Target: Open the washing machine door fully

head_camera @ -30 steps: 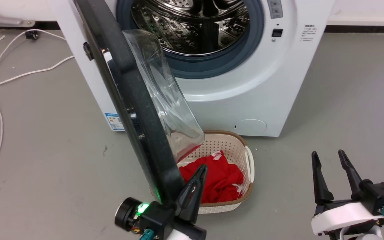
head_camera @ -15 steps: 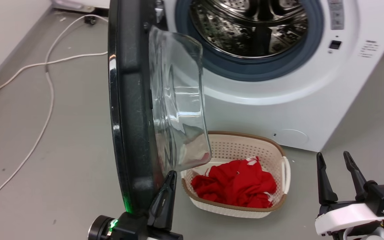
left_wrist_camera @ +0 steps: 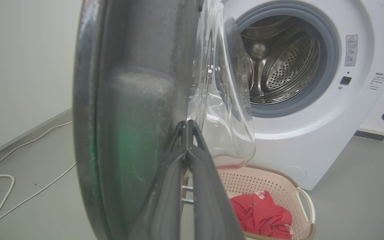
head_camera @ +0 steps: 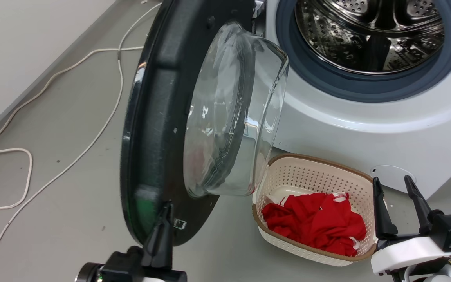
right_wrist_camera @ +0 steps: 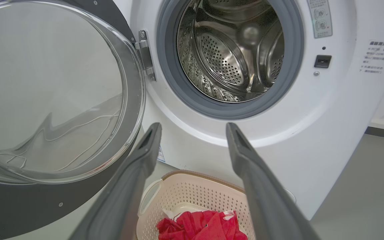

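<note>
- Door [head_camera: 159, 117] stands upright, swung out from washer [head_camera: 366, 129], glass bulge facing right.
- My left gripper [head_camera: 166, 206], clenched, touches its lower rim; right gripper [head_camera: 390, 181] spread apart.
- Basket [head_camera: 307, 172] just beside the bulge.

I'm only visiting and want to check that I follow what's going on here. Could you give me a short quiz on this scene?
1. True or false: the cream perforated plastic basket holds crumpled red cloth.
2. The right gripper, with its two long dark fingers, is: A) open, holding nothing; B) shut on the basket's rim; C) gripping the red cloth.
3. Which gripper is at the lower edge of the large round glossy black door of the white front-loading washing machine?
Key: 1 true; 2 A; 3 the left gripper, its fingers shut together.
</note>
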Controlling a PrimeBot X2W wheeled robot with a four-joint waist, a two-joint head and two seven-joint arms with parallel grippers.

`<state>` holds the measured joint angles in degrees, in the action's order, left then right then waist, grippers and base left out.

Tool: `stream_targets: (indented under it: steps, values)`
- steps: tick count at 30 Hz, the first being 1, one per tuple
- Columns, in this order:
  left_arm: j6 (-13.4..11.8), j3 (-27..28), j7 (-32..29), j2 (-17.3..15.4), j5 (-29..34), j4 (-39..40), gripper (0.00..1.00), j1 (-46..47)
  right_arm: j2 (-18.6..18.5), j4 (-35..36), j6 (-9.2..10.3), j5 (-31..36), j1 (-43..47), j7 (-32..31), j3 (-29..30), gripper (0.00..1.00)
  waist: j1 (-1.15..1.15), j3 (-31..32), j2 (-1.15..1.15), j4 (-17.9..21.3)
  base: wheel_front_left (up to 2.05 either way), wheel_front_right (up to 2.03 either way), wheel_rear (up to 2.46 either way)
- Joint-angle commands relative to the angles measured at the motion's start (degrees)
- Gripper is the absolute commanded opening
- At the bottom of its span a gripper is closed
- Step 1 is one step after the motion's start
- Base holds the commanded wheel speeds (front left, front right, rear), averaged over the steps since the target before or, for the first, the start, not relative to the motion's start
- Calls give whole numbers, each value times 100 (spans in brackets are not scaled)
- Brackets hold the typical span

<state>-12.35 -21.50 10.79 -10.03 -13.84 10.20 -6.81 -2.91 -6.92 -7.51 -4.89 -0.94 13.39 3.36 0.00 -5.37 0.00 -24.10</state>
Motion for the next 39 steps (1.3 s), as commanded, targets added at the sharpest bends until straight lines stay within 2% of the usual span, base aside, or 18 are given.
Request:
stream_targets:
  steps: [1,17,28,39]
  values:
    - [-68,137,56,-51,-45,-56,0,28,7,47,4,32,-49,-14,18,100,0,-42,0,-77,0,0,0]
    - [-193,1403,396,-232,-635,-835,0,629,8,289,4,185,-128,-234,70,100,0,-329,0,-84,0,0,0]
    - [143,2186,448,-466,-918,-1719,0,1493,8,416,4,261,-289,-361,44,100,0,-611,0,-24,0,0,0]
    - [613,2767,440,-915,-1038,-2945,0,2450,8,451,4,291,-419,-366,24,100,0,-825,0,154,0,0,0]
